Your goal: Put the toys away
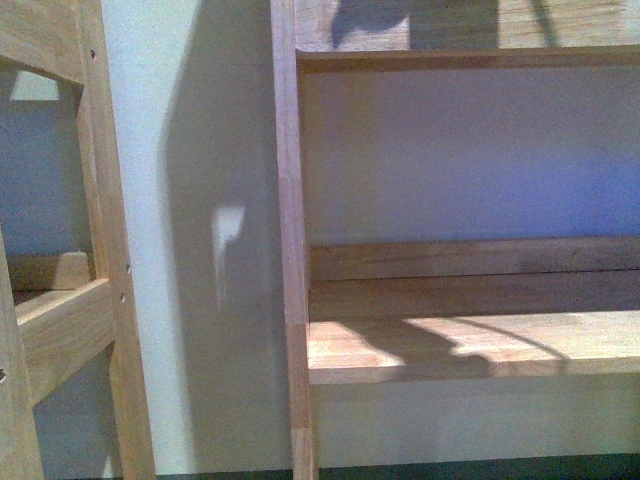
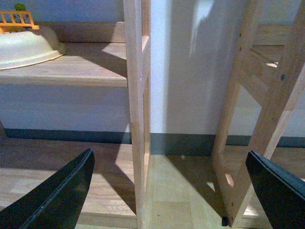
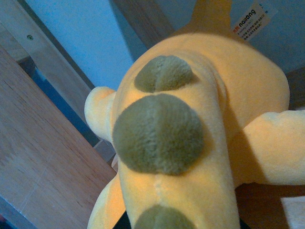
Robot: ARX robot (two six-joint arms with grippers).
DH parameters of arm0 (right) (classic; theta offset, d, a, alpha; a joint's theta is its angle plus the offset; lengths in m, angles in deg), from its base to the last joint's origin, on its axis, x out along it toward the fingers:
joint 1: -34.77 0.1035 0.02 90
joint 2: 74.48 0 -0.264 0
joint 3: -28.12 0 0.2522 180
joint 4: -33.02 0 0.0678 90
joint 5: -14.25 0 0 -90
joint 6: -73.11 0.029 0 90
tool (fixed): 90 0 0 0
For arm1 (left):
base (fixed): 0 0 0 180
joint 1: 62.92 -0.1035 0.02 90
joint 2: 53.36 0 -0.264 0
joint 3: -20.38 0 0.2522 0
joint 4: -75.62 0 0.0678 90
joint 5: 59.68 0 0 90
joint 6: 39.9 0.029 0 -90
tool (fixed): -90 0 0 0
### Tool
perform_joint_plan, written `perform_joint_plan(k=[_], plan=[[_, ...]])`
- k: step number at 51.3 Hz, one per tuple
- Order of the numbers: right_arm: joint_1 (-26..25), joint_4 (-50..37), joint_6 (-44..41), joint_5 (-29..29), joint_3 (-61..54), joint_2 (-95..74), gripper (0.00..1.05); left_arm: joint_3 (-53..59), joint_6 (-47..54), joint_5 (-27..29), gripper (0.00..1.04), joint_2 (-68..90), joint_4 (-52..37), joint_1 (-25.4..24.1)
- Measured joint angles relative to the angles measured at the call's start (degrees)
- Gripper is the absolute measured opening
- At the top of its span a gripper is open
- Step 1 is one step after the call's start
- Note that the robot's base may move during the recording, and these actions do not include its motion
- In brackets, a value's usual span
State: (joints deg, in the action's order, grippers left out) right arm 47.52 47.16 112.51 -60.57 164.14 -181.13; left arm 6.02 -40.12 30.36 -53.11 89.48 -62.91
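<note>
An orange-yellow plush toy with olive-green round patches and a white tag fills the right wrist view. My right gripper is shut on the plush toy, its fingers almost wholly hidden beneath it. In the left wrist view my left gripper is open, its two black fingers wide apart and nothing between them; it hangs in front of a wooden shelf post. Neither arm nor the plush toy shows in the front view.
A wooden shelf unit with a sunlit board stands at the front right against a pale wall, a second wooden frame at the left. A cream bowl-shaped thing with an orange toy fence lies on a shelf. Wooden boards sit beside the plush toy.
</note>
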Motion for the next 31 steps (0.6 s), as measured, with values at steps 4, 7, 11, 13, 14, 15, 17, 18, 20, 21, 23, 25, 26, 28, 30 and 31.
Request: perform_joint_plan(k=[4,7,11,13,14,15,17,18,20,21,23,25,26,28,30,31], plan=[[0.02,-1.16,-2.12,-1.92,-0.46,0.17,0.26,0.00,0.00,0.00,0.99,0.00,0.00,0.00],[0.04,-3.41,-5.05,-3.80,-2.10,0.81,0.36,0.00,0.00,0.00,0.99,0.00,0.00,0.00],[0.24,-7.69,-8.79,-7.85,-5.46,2.47,0.52,0.00,0.00,0.00,0.99,0.00,0.00,0.00],[0.33,-10.12,-10.51,-9.42,-7.76,3.85,0.61,0.00,-0.02,0.00,0.99,0.00,0.00,0.00],[0.33,-11.21,-11.08,-10.03,-8.87,4.52,0.64,0.00,-0.02,0.00,0.99,0.00,0.00,0.00],[0.28,-12.83,-11.45,-11.06,-10.71,5.79,0.69,0.00,-0.02,0.00,0.99,0.00,0.00,0.00],[0.02,-14.86,-11.91,-12.17,-13.33,7.74,0.76,0.00,0.00,0.00,0.99,0.00,0.00,0.00],[-0.15,-15.78,-12.11,-12.72,-14.71,8.83,0.79,0.00,-0.02,0.00,0.99,0.00,0.00,0.00],[-0.83,-18.16,-12.24,-13.16,-18.38,11.93,0.87,0.00,0.00,0.00,0.99,0.00,0.00,0.00],[-0.98,-18.60,-12.24,-13.16,-19.12,12.61,0.89,0.00,0.00,0.00,0.99,0.00,0.00,0.00],[-1.46,-19.50,-12.22,-13.22,-21.22,14.58,0.94,0.00,0.00,0.00,0.99,0.00,0.00,0.00],[-1.95,-20.20,-12.17,-13.09,-23.34,16.66,0.98,0.00,0.00,0.00,0.99,0.00,0.00,0.00],[-2.27,-20.74,-11.96,-12.85,-24.74,18.05,1.00,0.00,0.00,0.00,0.99,0.00,0.00,0.00],[-2.86,-21.51,-11.72,-12.15,-26.75,20.13,0.99,0.00,0.00,0.00,0.99,0.00,0.00,0.00],[-3.52,-22.01,-11.54,-11.50,-28.68,22.25,0.98,0.00,0.00,0.00,0.99,0.00,0.00,0.00],[-4.02,-22.10,-11.47,-11.23,-29.90,23.65,0.98,0.00,0.00,0.00,0.99,0.00,0.00,0.00]])
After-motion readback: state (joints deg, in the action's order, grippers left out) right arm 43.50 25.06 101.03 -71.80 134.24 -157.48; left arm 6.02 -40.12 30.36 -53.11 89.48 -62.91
